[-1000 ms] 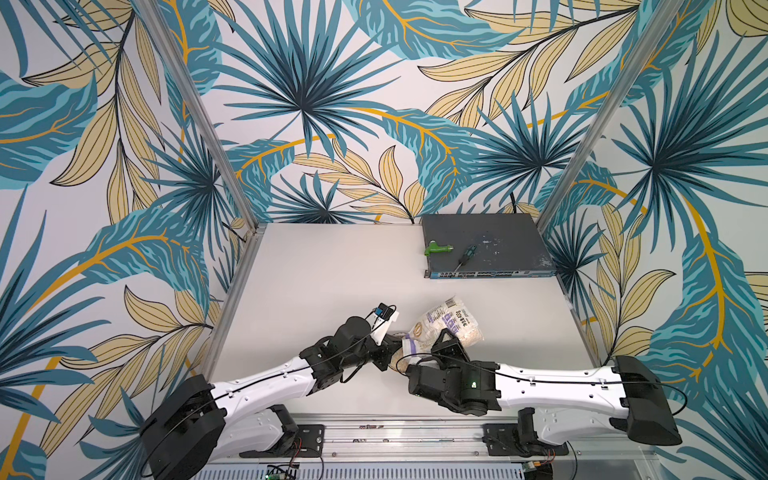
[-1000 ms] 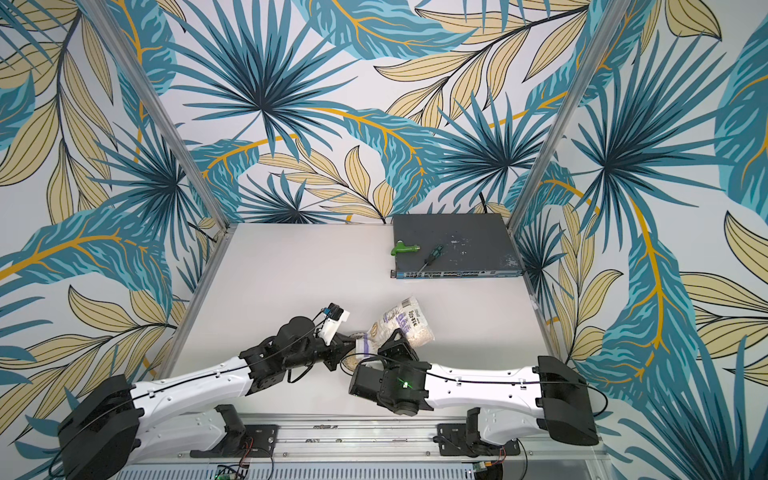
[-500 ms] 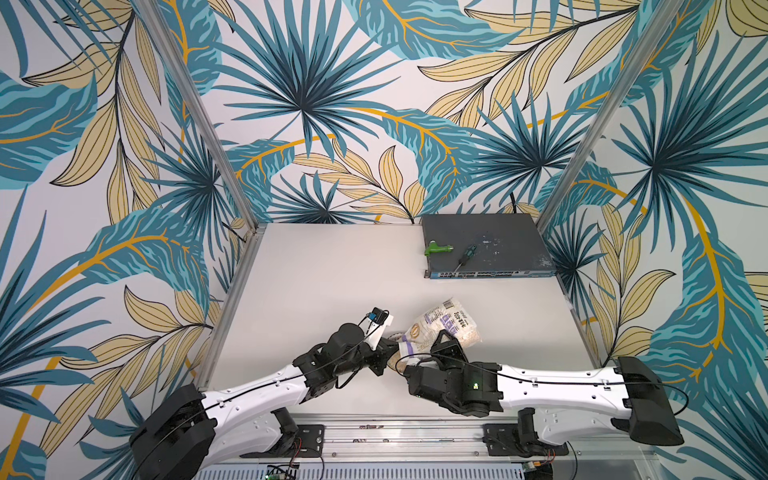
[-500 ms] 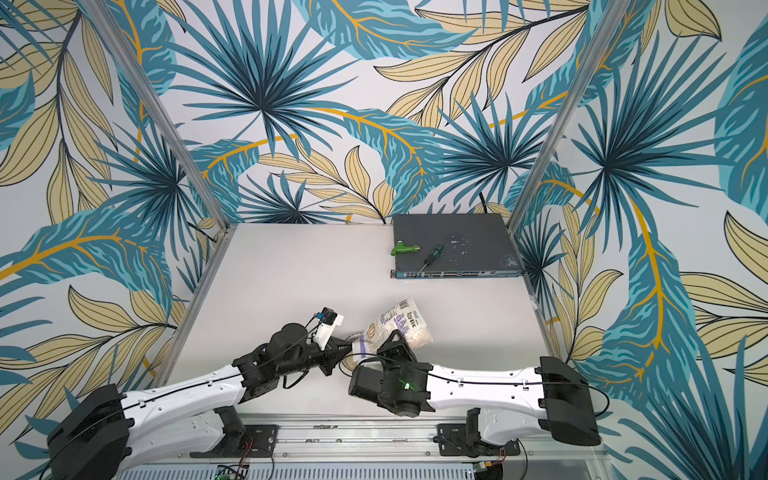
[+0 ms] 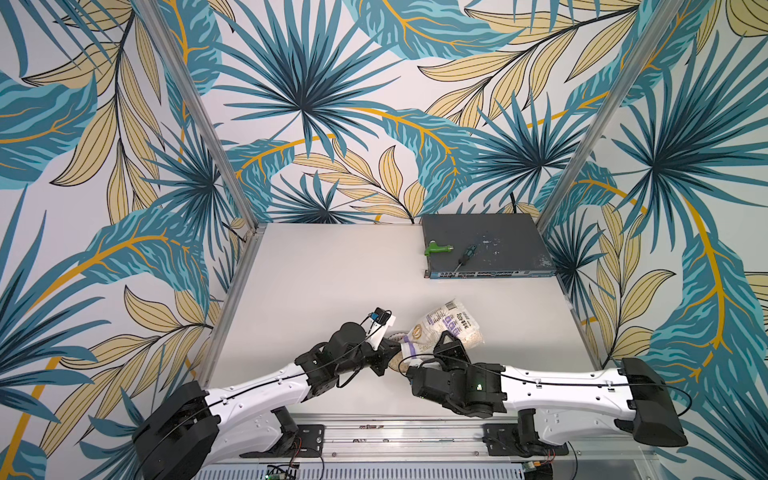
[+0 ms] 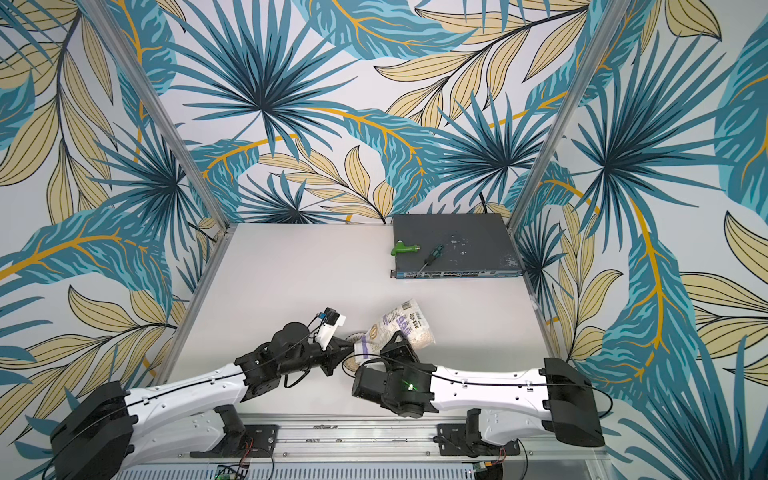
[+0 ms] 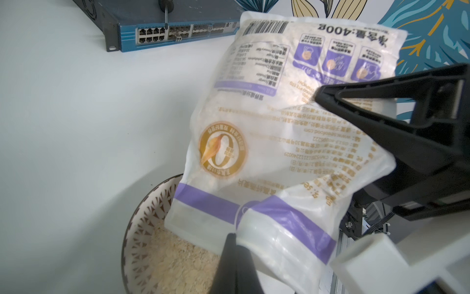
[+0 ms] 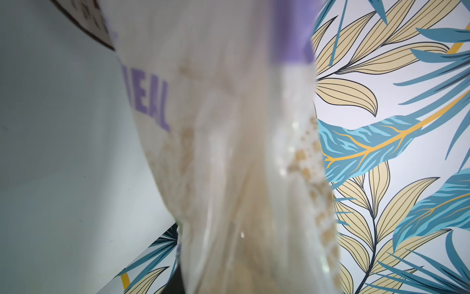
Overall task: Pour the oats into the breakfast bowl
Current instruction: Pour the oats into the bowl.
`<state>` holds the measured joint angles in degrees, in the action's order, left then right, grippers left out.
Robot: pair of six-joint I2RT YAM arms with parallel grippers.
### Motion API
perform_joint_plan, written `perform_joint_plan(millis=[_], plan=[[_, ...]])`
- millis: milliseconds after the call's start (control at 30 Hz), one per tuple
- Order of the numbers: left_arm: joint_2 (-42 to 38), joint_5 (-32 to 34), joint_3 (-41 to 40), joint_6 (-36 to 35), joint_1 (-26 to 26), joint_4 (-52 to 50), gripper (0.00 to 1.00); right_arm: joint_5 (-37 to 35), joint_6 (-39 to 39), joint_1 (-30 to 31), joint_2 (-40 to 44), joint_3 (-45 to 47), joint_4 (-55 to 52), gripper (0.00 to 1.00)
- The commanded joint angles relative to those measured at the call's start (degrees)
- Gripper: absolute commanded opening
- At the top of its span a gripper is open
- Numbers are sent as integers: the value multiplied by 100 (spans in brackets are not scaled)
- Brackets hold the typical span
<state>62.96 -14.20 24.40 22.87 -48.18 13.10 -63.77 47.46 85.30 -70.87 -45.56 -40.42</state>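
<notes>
The oats bag [image 5: 446,328] [image 6: 401,326], clear plastic with purple print, hangs tilted, mouth down, over the breakfast bowl [image 7: 145,224]. My left gripper [image 7: 234,236] [image 5: 395,347] is shut on the edge of the bag's [image 7: 279,114] mouth. My right gripper [image 5: 446,340] [image 6: 399,338] is shut on the bag's middle, and one of its black fingers [image 7: 368,119] presses into the plastic. Pale oat flakes [image 7: 178,259] lie in the patterned bowl under the mouth. In the right wrist view the bag [image 8: 229,152] hides the jaws, and a bit of the bowl's rim [image 8: 84,30] shows.
A dark network switch [image 5: 486,245] sits at the back right of the table, with a green tool [image 5: 436,249] and a screwdriver [image 5: 465,257] on top. Leaf-patterned walls close the table's sides and back. The arms' rail [image 5: 374,428] runs along the front edge.
My left arm has shifted slightly near the bowl. The bag and my right arm stay almost where they were.
</notes>
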Motion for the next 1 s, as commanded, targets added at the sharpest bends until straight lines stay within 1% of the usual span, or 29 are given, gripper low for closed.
perform_joint_plan(millis=[0,267,367,633,800,967], plan=[[-242,785,-56,-81,185,-722,1,-855,10,13,425,162,-456,0],[-194,694,42,72,181,-818,0,-537,-397,13,845,475,-498,0],[-169,656,229,53,180,-1018,0,-222,-555,14,1052,552,-460,0],[-103,619,851,-14,186,-1704,0,829,-645,12,1802,813,-315,0],[-166,718,1095,-92,182,-2009,0,1404,-963,12,2160,657,-804,0],[-220,647,1189,-58,182,-2098,0,1649,-1059,-8,2195,489,-1079,0]])
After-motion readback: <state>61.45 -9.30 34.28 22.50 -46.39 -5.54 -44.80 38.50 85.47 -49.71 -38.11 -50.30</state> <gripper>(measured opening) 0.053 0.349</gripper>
